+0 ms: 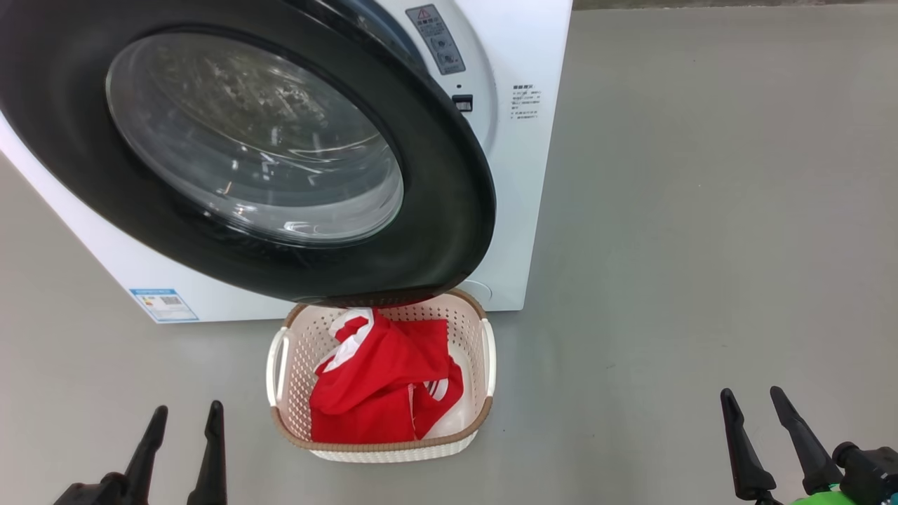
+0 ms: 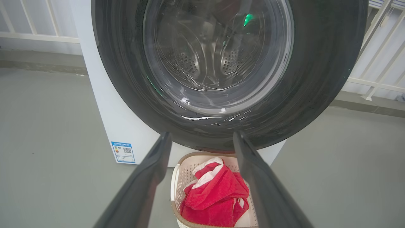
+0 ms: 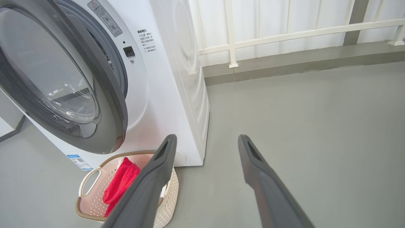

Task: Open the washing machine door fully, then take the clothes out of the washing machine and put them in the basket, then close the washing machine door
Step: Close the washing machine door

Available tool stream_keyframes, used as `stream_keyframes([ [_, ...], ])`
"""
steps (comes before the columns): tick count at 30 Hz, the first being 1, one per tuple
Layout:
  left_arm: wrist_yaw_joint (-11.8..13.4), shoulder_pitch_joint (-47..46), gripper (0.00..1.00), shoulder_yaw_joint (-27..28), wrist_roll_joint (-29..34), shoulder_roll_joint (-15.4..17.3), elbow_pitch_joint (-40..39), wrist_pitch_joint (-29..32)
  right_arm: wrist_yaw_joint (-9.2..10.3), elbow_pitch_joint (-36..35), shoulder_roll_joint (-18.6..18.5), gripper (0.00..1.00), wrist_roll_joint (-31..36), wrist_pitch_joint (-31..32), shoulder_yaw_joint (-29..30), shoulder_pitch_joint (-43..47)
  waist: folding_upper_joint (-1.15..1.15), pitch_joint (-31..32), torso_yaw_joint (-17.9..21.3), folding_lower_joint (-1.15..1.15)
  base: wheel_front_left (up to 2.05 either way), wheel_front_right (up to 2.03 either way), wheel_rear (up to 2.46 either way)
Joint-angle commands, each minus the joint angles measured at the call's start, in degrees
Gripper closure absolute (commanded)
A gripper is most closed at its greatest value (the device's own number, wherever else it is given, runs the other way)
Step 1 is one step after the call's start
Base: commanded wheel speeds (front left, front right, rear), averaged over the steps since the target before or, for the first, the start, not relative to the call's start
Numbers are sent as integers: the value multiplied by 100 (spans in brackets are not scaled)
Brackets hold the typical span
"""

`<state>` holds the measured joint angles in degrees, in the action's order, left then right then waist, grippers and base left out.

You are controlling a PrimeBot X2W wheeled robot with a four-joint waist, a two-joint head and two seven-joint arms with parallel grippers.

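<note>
The washing machine door (image 1: pixel 435 175) has a wide black rim and clear glass, and it stands ajar off the white washing machine (image 1: pixel 519 175), its lower edge hanging over the basket (image 1: pixel 487 358). Red clothes (image 1: pixel 372 379) with white trim lie in the cream basket on the floor in front of the machine. My left gripper (image 1: pixel 189 408) is open and empty at the lower left, short of the basket. My right gripper (image 1: pixel 752 391) is open and empty at the lower right, over bare floor. In the left wrist view the steel drum shows through the door (image 2: pixel 316 79) glass, above the clothes (image 2: pixel 215 196).
Grey floor (image 1: pixel 701 210) stretches to the right of the machine. A white railing (image 3: pixel 284 34) on a low grey curb runs behind it. A small blue label (image 1: pixel 163 303) sits at the machine's lower left corner.
</note>
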<state>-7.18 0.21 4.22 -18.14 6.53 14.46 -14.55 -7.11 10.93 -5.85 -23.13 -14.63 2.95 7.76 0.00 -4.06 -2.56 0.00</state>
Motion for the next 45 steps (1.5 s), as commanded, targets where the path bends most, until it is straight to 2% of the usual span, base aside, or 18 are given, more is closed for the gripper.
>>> stream_keyframes([
  [1,-31,-85,0,225,43,68,-114,-45,-37,-149,-87,0,59,-37,-110,-70,0,-13,-12,0,0,0,0],
  [14,-31,-144,0,206,100,31,-125,-45,-37,-153,-72,0,65,-37,-157,-129,0,-30,-99,0,0,0,0],
  [15,-31,-146,0,199,100,23,-127,-45,-37,-154,-70,2,62,-37,-178,-137,0,-31,-111,0,0,0,0],
  [16,-31,-149,0,191,102,13,-130,-45,-37,-156,-70,31,56,-37,-207,-153,0,-37,-124,0,0,0,0],
  [17,-31,-154,0,179,106,0,-132,-45,-37,-153,-73,55,40,-37,-250,-175,0,-42,-142,0,0,0,0],
  [18,-31,-159,0,166,110,-13,-132,-45,-37,-149,-79,72,28,-37,-294,-207,0,-47,-161,0,0,0,0],
  [19,-31,-169,0,147,112,-28,-133,-45,-37,-146,-81,95,19,-37,-335,-248,0,-59,-185,0,0,0,0],
  [20,-31,-180,0,127,115,-45,-136,-45,-37,-147,-82,100,7,-37,-380,-302,0,-76,-210,0,0,0,0],
  [32,-31,-366,0,-60,80,-249,-126,-45,-37,-74,-38,100,-151,-37,-1060,-1486,0,-277,-628,0,0,0,0],
  [45,-31,-609,0,-370,-1,-344,-137,-45,-37,274,-172,100,-334,-37,-1691,-2849,0,-542,-1184,0,0,0,0],
])
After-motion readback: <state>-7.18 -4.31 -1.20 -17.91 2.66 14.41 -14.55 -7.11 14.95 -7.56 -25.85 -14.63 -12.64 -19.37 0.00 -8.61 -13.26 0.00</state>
